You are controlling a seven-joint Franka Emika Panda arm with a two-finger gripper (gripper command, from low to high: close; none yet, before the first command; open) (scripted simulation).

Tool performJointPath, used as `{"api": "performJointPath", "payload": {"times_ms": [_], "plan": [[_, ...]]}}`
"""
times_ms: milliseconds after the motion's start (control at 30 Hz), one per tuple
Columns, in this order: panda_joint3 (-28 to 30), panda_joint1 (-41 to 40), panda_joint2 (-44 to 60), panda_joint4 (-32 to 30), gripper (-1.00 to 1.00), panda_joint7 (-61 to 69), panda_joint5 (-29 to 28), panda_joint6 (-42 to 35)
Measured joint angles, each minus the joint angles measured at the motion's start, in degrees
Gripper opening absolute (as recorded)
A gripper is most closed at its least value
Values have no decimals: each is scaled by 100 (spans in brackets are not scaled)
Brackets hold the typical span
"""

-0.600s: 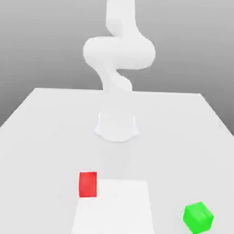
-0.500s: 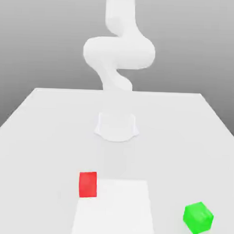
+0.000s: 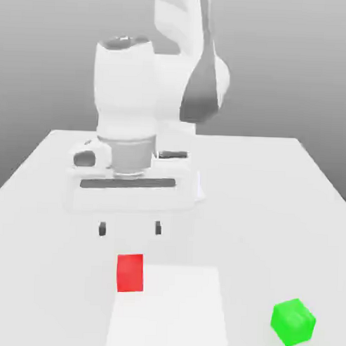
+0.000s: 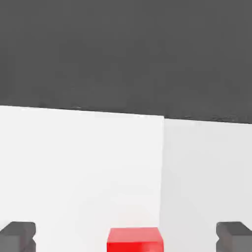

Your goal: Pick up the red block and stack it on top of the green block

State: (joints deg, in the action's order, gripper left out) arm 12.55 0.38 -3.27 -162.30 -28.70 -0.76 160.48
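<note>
The red block [image 3: 130, 272] rests on the white table [image 3: 55, 200], near the front and left of centre in the exterior view. Above it hangs my gripper [image 3: 129, 229], open, its two dark fingertips [image 3: 102, 229] spread wide with nothing between them. In the hand view the red block [image 4: 135, 239] lies midway between the two fingers [image 4: 17, 236], apart from both. The green block [image 3: 293, 322] sits at the front right of the exterior view, well away from the gripper.
A brighter white square patch [image 3: 171, 309] lies on the table beside the red block. The arm's white body [image 3: 147, 98] stands over the table's middle. The table's far edge [image 3: 173, 135] runs behind it.
The arm's hand and gripper have come into sight above the red block, where before only a faint white arm stood at the back. Both blocks stay where they were.
</note>
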Motion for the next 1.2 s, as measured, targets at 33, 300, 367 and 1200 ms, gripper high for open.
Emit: {"api": "performJointPath", "payload": {"times_ms": [33, 300, 367, 1200], "plan": [[0, 9, 179, -24, 0, 59, 38, 141], [-621, -396, 1453, 111, 0, 763, 969, 1195], [-720, -478, 1565, 123, -100, 809, 1037, 1289], [-1390, 1461, 854, 1663, -100, 550, -165, -942]]}}
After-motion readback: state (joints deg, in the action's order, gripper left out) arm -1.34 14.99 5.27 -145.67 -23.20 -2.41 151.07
